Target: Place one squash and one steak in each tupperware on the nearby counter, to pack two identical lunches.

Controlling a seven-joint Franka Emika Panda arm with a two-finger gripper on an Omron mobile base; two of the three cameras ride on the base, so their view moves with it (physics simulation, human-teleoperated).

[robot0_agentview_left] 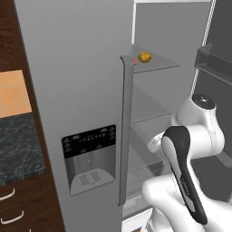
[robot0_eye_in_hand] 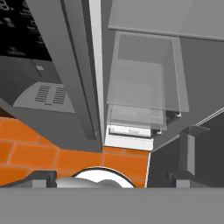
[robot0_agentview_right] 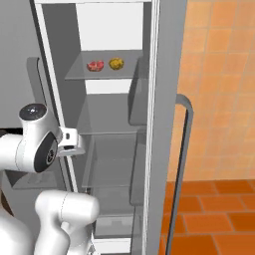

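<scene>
Right base view is showing the squash (robot0_agentview_right: 116, 63) and steak (robot0_agentview_right: 95, 65) sitting side by side on the upper fridge shelf (robot0_agentview_right: 79, 74), well above the downward-pointing end effector (robot0_eye_in_hand: 113, 177), whose fingers are standing apart, holding nothing.

One squash (robot0_agentview_right: 116, 63), one steak (robot0_agentview_right: 95, 65), one fridge (robot0_agentview_left: 77, 90), three glass shelves (robot0_agentview_right: 107, 72)

A kitchen, seemingly domestic: open fridge (robot0_agentview_right: 114, 149), stone counter (robot0_agentview_left: 18, 145), tiled wall (robot0_agentview_right: 219, 89).
</scene>
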